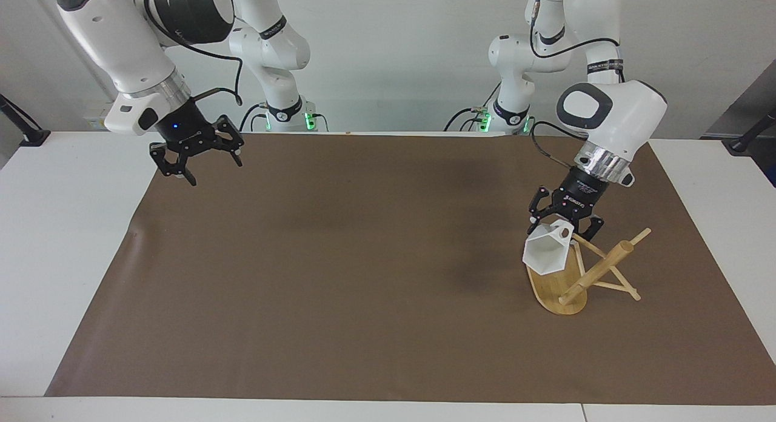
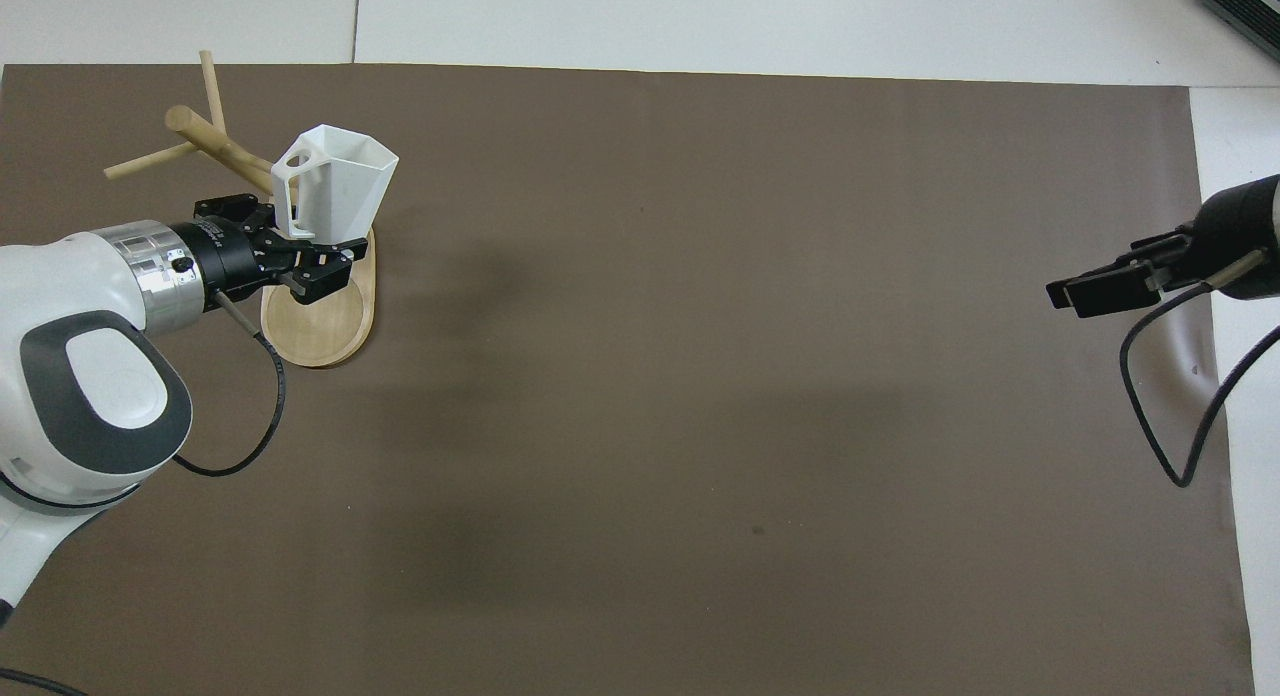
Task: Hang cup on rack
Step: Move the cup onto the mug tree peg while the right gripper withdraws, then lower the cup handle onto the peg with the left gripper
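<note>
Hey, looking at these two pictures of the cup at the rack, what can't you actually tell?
- Whether a peg of the rack has entered the handle hole of the cup: left gripper covers it in the facing view; too small overhead.
- Right gripper, overhead view: seen edge-on, and the arm is cut off by the frame edge.
</note>
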### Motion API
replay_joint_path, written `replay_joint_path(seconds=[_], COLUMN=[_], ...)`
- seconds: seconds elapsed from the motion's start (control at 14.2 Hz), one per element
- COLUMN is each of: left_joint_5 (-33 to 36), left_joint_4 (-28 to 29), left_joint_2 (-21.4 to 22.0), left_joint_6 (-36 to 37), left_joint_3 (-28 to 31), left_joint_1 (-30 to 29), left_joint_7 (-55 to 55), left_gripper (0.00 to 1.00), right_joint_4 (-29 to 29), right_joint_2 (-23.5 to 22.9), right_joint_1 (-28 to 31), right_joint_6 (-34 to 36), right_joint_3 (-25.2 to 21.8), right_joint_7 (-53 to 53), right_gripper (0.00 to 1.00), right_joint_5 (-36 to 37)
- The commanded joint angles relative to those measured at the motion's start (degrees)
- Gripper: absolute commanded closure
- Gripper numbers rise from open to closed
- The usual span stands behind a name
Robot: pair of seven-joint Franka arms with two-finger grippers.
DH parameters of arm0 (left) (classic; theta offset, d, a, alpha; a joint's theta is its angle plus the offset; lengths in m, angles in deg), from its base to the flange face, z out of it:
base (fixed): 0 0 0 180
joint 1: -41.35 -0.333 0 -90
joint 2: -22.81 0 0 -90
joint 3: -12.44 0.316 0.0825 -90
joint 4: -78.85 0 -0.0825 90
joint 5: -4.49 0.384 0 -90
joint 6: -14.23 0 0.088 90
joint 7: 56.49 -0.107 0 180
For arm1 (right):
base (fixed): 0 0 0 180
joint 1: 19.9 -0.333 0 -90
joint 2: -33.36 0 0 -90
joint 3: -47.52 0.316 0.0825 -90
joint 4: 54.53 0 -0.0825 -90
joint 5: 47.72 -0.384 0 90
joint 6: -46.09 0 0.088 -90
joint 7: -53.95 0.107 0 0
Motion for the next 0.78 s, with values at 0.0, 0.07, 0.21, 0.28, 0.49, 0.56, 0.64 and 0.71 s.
replay_joint_path(seconds=[0.0,0.07,0.21,0.28,0.49,0.56,0.64,0.71], left_joint_5=[0.3,0.3,0.1,0.1,0.0,0.0,0.0,0.0], left_joint_4=[-1.5,-1.8,-1.8,-1.7,-1.7,-1.7,-1.6,-1.3], left_joint_2=[-0.4,-0.5,-0.6,-0.6,-0.6,-0.6,-0.6,-0.6], left_joint_6=[1.8,1.7,1.1,1.1,0.7,0.6,0.3,-0.2], left_joint_3=[0.4,0.4,0.4,0.4,0.4,0.4,0.4,0.4], left_joint_1=[-0.6,-0.9,-1.7,-1.8,-2.0,-2.0,-2.0,-2.0], left_joint_7=[1.0,1.1,1.3,1.3,3.3,4.0,4.5,5.3], left_gripper=[1.00,1.00,1.00,1.00,1.00,1.00,1.00,1.00], right_joint_4=[-0.3,-0.3,-0.4,-0.4,-0.4,-0.4,-0.4,-0.4], right_joint_2=[0.4,0.3,0.4,0.4,0.4,0.4,0.5,0.6], right_joint_1=[0.4,0.5,0.4,0.4,0.4,0.4,0.3,0.3], right_joint_6=[1.9,2.2,2.3,2.2,2.1,2.2,2.2,2.2], right_joint_3=[-0.9,-1.1,-1.2,-1.2,-1.3,-1.2,-1.2,-1.1], right_joint_7=[2.5,4.9,6.9,7.0,10.5,12.4,14.0,15.2], right_gripper=[0.00,0.00,0.00,0.00,0.00,0.00,0.00,0.00], right_joint_5=[1.2,1.7,5.9,7.4,8.1,9.1,9.9,10.0])
